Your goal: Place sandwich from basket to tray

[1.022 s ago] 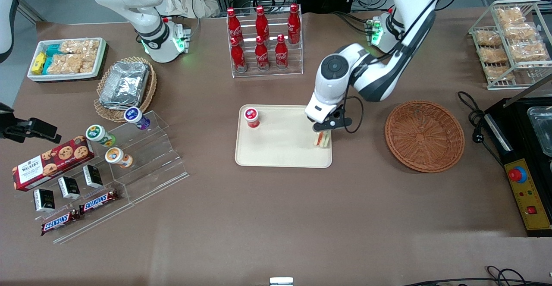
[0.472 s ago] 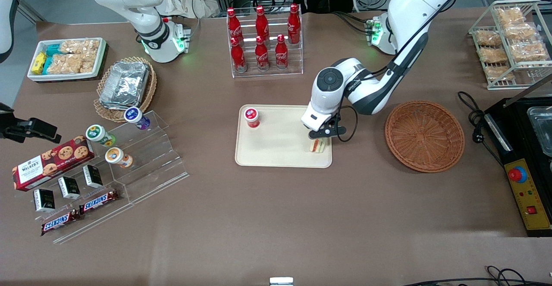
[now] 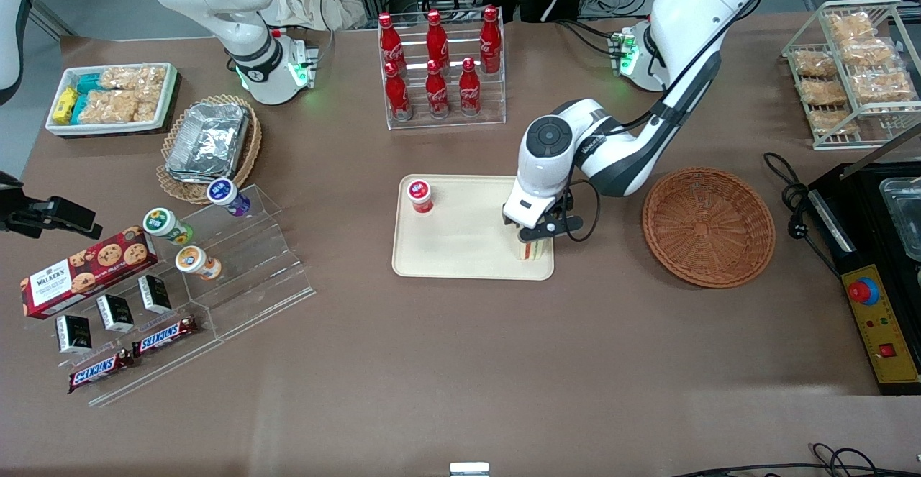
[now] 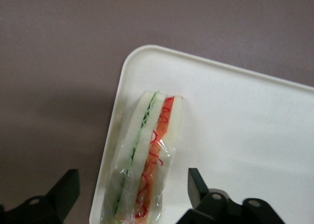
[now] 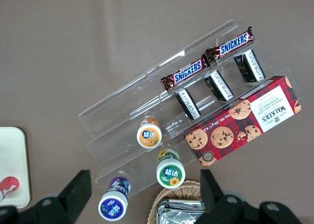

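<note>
The sandwich (image 3: 534, 250) (image 4: 147, 155), a plastic-wrapped wedge of white bread with green and orange-red filling, lies on the cream tray (image 3: 460, 250) (image 4: 245, 126). It rests against the rim at the tray corner nearest the front camera, on the basket's side. My left gripper (image 3: 533, 239) (image 4: 133, 181) hangs just above it, open. One black finger (image 4: 195, 184) stands on each side of the sandwich with a gap to the wrap. The reddish-brown wicker basket (image 3: 709, 226) sits beside the tray toward the working arm's end and holds nothing.
A red-lidded cup (image 3: 419, 195) stands on the tray's corner farthest from the sandwich. A rack of cola bottles (image 3: 440, 67) is farther from the front camera. A black appliance (image 3: 881, 247) stands past the basket. A stepped acrylic stand (image 3: 237, 261) with cups lies toward the parked arm's end.
The gripper and sandwich have moved a little nearer to the front camera and come down onto the tray's near corner.
</note>
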